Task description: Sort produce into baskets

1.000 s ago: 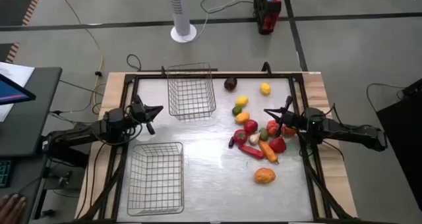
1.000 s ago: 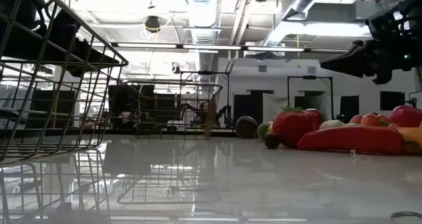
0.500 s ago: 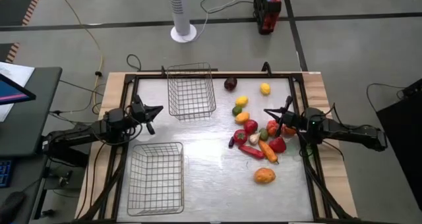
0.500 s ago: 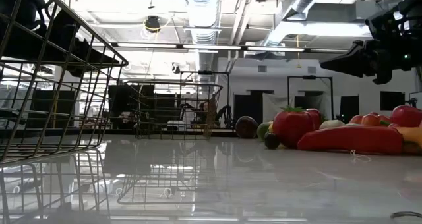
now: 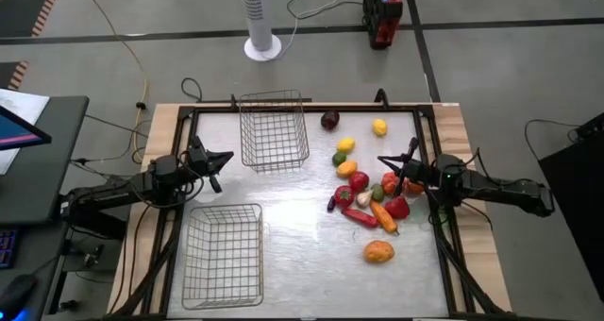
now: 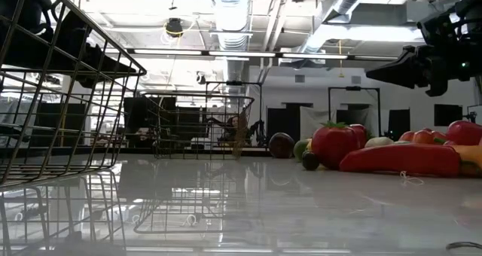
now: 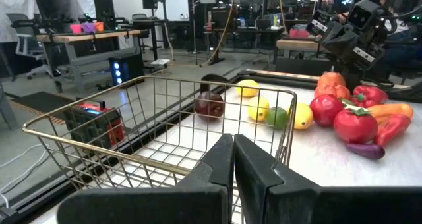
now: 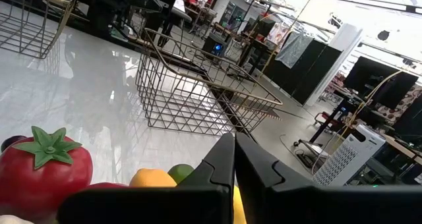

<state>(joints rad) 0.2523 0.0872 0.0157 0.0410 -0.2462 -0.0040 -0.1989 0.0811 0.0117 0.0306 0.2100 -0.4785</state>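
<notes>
The produce (image 5: 363, 184) lies loose on the table's right half: a dark maroon piece (image 5: 329, 121), yellow ones (image 5: 379, 127), a red tomato (image 5: 359, 180), a red pepper (image 5: 397, 208), a carrot (image 5: 382, 216) and an orange piece (image 5: 378, 252). One wire basket (image 5: 274, 130) stands at the far middle, the other (image 5: 224, 256) at the near left. My left gripper (image 5: 226, 157) is shut and empty at the table's left edge, above the table. My right gripper (image 5: 382, 160) is slightly open and empty above the produce pile's right side.
A black frame (image 5: 307, 107) runs around the table top. The middle of the table between the baskets and the produce is bare white surface (image 5: 293, 217). A white fan post (image 5: 261, 19) and a red device (image 5: 382, 9) stand on the floor beyond the far edge.
</notes>
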